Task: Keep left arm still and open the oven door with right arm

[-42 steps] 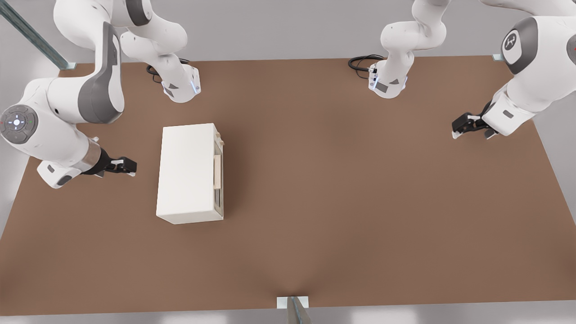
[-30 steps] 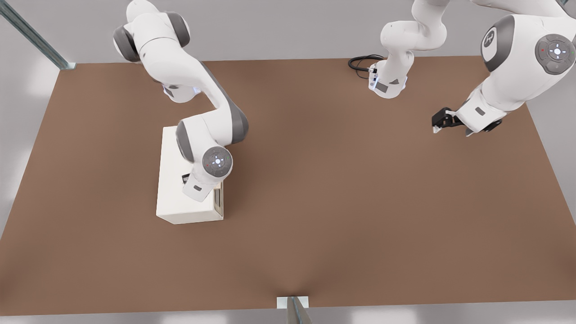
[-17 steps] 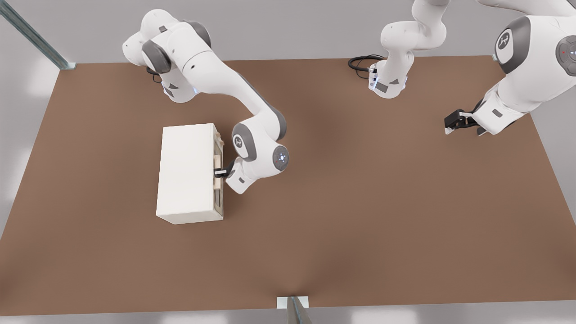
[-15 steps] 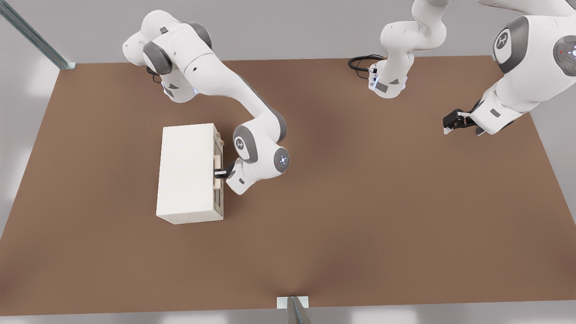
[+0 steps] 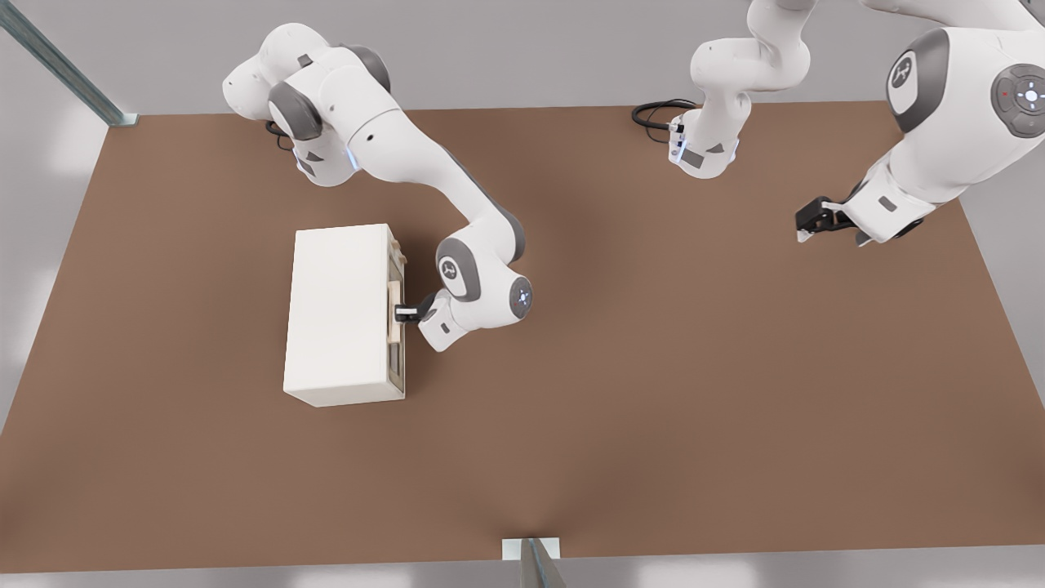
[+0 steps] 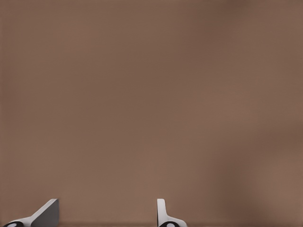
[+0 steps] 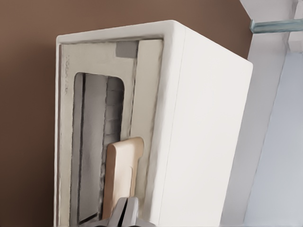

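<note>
Gripper (image 5: 399, 311) right at the handle (image 5: 393, 312), on the oven (image 5: 339, 314) door's front. Fingers look pinched together, maybe on it. Handle long along the door.

Oven (image 5: 339, 314): cream-white body, plain, no pattern. Door handle (image 7: 122, 176): pale tan, wood-like. Door window (image 7: 94, 146): grey, with faint vertical streaks, possibly racks behind glass. Table (image 5: 653, 367): uniform matte brown. Gripper (image 5: 402, 311) at the handle: black fingers with white tips on a white wrist. Right arm (image 5: 408, 163): white with grey joint bands.
</note>
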Controlling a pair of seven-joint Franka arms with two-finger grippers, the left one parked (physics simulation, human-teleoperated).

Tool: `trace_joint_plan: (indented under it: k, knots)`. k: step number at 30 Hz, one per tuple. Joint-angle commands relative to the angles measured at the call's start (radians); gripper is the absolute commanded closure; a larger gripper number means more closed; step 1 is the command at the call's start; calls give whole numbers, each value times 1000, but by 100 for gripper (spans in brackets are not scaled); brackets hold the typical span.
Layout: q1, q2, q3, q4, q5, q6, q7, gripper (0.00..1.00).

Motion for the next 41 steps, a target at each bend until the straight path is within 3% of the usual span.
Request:
trace_joint_plan:
  k: [1, 9, 10, 12, 13, 16, 17, 18, 21, 41]
  knots:
    - [0, 3, 0, -5, -1, -1, 109, 79]
    - [0, 0, 3, 45, 6, 17, 92, 79]
    - [-9, -5, 35, 84, 16, 57, 103, 79]
    - [-70, -40, 35, 128, 168, 126, 135, 79]
    - [-210, -125, 36, 113, 397, 177, 116, 79]
    - [-438, -378, 26, -63, 508, 201, -354, 79]
    - [-486, -419, 21, -93, 517, 197, -457, 43]
    - [-526, -471, 20, -146, 546, 200, -511, 0]
    - [-528, -540, -37, -142, 598, 191, -517, 0]
    - [-529, -531, -40, -123, 575, 197, -520, 0]
